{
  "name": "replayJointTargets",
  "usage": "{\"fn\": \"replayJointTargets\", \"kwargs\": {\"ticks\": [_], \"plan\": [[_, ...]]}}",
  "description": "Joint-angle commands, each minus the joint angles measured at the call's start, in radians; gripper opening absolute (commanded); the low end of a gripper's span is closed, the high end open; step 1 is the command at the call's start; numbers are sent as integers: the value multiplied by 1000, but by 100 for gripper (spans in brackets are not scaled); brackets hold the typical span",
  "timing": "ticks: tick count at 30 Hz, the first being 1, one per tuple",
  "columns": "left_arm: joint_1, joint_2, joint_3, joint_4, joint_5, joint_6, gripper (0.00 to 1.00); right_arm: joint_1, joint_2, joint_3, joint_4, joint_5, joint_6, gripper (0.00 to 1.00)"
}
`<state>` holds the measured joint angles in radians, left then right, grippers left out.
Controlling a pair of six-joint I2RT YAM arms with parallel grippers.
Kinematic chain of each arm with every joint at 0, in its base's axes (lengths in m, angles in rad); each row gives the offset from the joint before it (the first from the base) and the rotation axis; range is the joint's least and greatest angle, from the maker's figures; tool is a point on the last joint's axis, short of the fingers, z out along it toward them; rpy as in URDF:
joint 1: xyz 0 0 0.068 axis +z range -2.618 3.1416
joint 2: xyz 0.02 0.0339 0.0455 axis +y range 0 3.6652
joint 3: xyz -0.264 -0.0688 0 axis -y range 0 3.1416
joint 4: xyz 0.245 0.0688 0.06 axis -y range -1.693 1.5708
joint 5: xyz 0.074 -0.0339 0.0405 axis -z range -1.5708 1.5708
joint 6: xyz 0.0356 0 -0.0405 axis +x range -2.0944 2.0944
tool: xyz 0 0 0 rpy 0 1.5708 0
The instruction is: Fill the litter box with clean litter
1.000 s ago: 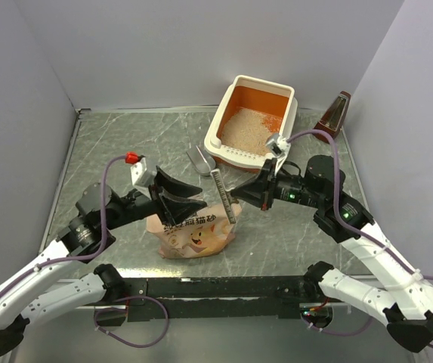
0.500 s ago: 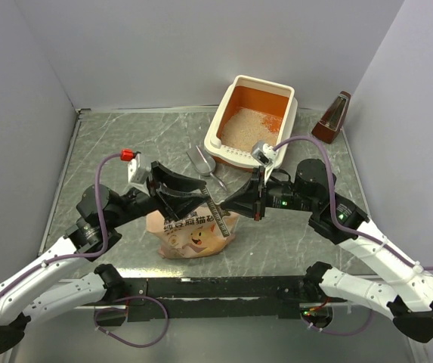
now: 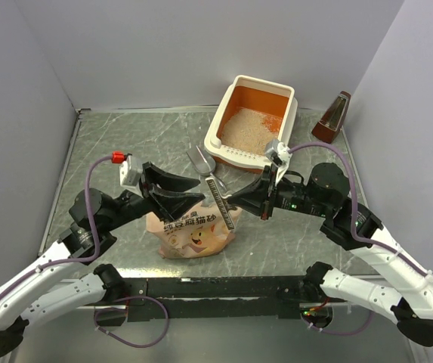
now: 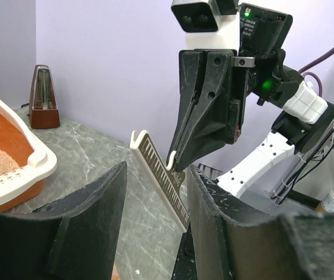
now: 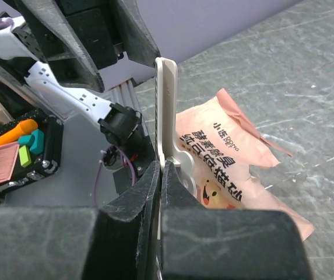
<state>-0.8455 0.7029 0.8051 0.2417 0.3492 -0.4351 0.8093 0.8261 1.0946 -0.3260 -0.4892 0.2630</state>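
Two tools over one bag. First, the right tool (image 5: pixel 161 170): clamped on the middle of a long white ridged plastic clip (image 5: pixel 165 105). Whether the clip's lower end touches the peach-pink cat-print plastic bag (image 3: pixel 191 231) cannot be told.

Second, the left tool (image 3: pixel 193 193): about half open, empty, at 9 o'clock of the clip, just above the bag's top.

Step in hand, as judged: freeing the bag for pouring. To do it well, park the clip away from the pour path, grip the bag near its top, and keep the mouth uppermost until it is over the box.

Cream-rimmed, orange-lined rectangular plastic litter box (image 3: pixel 239 156): 1 o'clock of the table, floor partly covered by pale beige sandy litter (image 3: pixel 245 130).

Grey metal scoop (image 3: pixel 199 159): 7 o'clock of the box, just beside it.

Brown wooden metronome (image 3: pixel 333 115): 3 o'clock of the box.

Table (image 3: pixel 125 144): grey, veined, stone-look.

Walls (image 3: pixel 163 45): plain lilac, on three sides.
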Motion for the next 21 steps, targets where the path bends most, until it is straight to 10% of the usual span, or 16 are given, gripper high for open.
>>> {"fn": "replayJointTargets", "kwargs": {"ticks": [1,17,21], "plan": [[0,3,-6,21,0,2,50,5,-12,36,70,-15,-1,0],[0,33,-11,82,27,-13,50,41,31,27,143,-61,28,0],[0,30,-10,85,36,-7,36,42,33,27,142,-63,25,0]]}}
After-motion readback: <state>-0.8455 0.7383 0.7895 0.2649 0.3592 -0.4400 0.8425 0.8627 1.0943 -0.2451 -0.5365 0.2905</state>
